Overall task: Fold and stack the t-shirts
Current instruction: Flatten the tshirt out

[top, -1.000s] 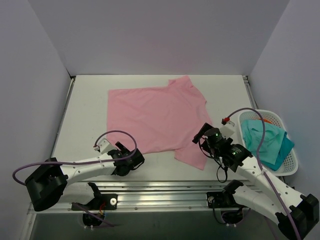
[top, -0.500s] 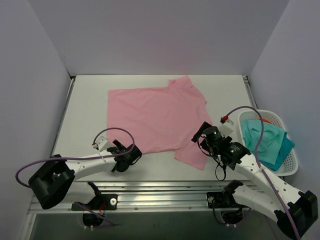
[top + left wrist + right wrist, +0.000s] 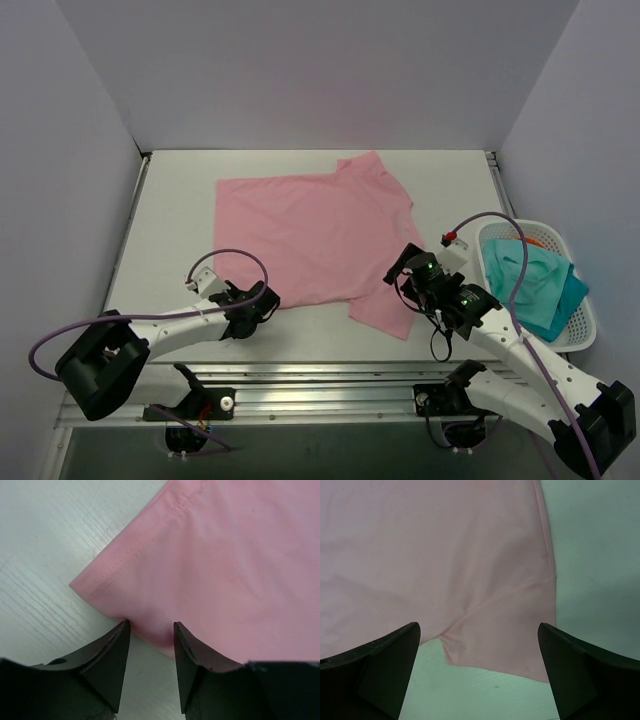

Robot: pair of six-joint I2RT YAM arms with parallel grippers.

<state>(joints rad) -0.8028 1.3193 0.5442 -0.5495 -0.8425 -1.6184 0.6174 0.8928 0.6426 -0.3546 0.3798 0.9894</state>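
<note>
A light pink t-shirt (image 3: 310, 235) lies spread flat on the white table, one sleeve at the back and one at the near right. My left gripper (image 3: 262, 297) is low at the shirt's near left hem corner. In the left wrist view (image 3: 150, 627) its jaws stand a little apart, with the hem edge (image 3: 120, 575) just at the fingertips and table showing between them. My right gripper (image 3: 405, 265) hovers over the near sleeve. In the right wrist view (image 3: 477, 630) it is wide open and empty, and the sleeve (image 3: 510, 640) lies flat below it.
A white basket (image 3: 588, 335) stands at the right edge of the table with teal shirts (image 3: 535, 280) and something orange inside. Grey walls close in the left, back and right. A metal rail runs along the near edge.
My left gripper has moved a little forward, up to the shirt's near left corner. The right gripper has shifted only slightly. The shirt has not moved.
</note>
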